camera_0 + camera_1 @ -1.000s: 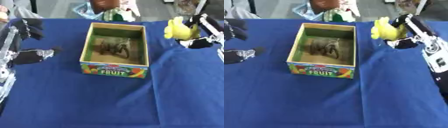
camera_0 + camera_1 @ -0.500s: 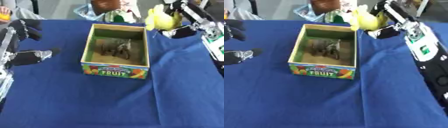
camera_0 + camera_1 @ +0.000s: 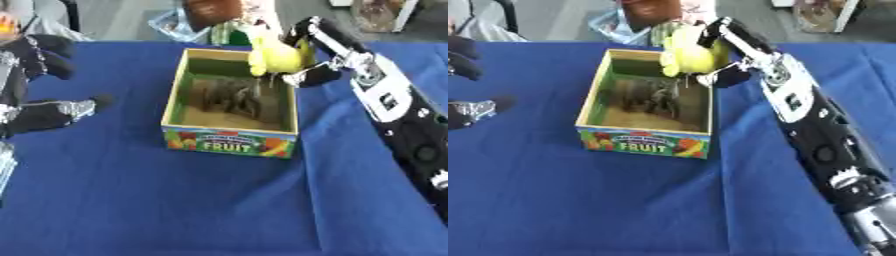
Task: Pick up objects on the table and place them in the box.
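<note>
One right hand point(image 3: 302, 55) is curling its fingers round a yellow object point(image 3: 273, 56), holding it above the far right corner of the fruit box point(image 3: 229, 140). Dark items point(image 3: 229, 95) are lying inside the box. The left hand point(image 3: 39, 85) is held up at the left edge, fingers relaxed, holding nothing, over the blue tablecloth point(image 3: 131, 200)

The right arm is stretched in from the lower right towards the upper middle, and the right robot hand point(image 3: 302, 55) is raised with its fingers curled in a grasp. The left robot hand point(image 3: 44, 107) is seen at the left edge (fingers relaxed, nothing held).
</note>
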{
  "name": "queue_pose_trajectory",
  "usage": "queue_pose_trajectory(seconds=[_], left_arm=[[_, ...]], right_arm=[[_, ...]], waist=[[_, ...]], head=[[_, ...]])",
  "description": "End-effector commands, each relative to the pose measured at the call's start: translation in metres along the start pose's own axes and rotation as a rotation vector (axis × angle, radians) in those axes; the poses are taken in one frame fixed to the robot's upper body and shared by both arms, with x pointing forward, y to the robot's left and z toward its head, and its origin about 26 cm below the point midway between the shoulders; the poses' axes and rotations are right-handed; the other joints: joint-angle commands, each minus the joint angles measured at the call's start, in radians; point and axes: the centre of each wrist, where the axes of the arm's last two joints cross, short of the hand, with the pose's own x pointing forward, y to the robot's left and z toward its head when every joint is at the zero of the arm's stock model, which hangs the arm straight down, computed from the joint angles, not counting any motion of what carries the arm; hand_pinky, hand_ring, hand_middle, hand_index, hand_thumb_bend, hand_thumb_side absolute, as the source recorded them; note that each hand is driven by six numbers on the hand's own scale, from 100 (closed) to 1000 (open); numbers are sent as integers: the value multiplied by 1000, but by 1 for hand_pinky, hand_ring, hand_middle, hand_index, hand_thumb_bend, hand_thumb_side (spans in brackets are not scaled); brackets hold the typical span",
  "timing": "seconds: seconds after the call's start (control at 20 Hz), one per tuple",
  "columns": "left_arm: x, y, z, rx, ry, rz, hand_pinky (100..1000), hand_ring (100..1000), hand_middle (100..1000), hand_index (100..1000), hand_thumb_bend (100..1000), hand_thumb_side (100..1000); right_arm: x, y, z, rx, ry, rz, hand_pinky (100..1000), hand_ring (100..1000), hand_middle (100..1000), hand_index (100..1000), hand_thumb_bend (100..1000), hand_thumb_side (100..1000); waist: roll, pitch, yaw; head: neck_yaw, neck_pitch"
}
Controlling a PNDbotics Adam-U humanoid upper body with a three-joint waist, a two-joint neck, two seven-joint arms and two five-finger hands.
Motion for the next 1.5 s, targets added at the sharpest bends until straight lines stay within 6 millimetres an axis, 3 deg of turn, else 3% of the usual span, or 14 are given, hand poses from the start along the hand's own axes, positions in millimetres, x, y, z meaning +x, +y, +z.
queue_pose_trajectory(seconds=[0.05, 0.5, 0.75, 0.85, 1.1, 1.3, 1.5], left_arm=[[11, 5, -5, -1, -44, -5, 585, 552, 583, 732, 810, 144], [12, 2, -6, -3, -49, 8, 585, 552, 582, 732, 810, 145], [11, 2, -6, -4, -45, 9, 585, 551, 582, 732, 810, 145], [11, 2, -5, -4, -44, 9, 585, 550, 582, 732, 810, 144], [10, 1, -5, -4, -40, 9, 585, 550, 581, 732, 810, 144], [9, 1, -4, -4, -37, 9, 585, 550, 580, 731, 810, 144], [8, 2, -4, -2, -32, 6, 585, 550, 580, 731, 810, 143]], right_arm=[[4, -1, -10, -13, 1, 23, 531, 607, 448, 443, 350, 100], [6, 24, -16, 14, 8, 19, 533, 618, 484, 530, 366, 100], [8, 28, -18, 26, -2, 29, 544, 638, 531, 647, 404, 100], [10, 28, -18, 32, -12, 39, 555, 650, 551, 685, 436, 100], [14, 21, -20, 23, -42, 64, 614, 748, 749, 850, 618, 313], [19, 12, -21, 3, -80, 78, 666, 802, 829, 910, 696, 302], [24, 0, -20, -40, -116, 66, 682, 821, 845, 923, 718, 296]], waist=[[5, -14, 6], [7, -9, 16], [5, -11, 15], [4, -12, 15], [2, -14, 12], [0, -15, 9], [-2, -16, 4]], head=[[-13, -9], [-20, -9], [-18, -7], [-18, -6], [-14, -6], [-10, -5], [-6, -4]])
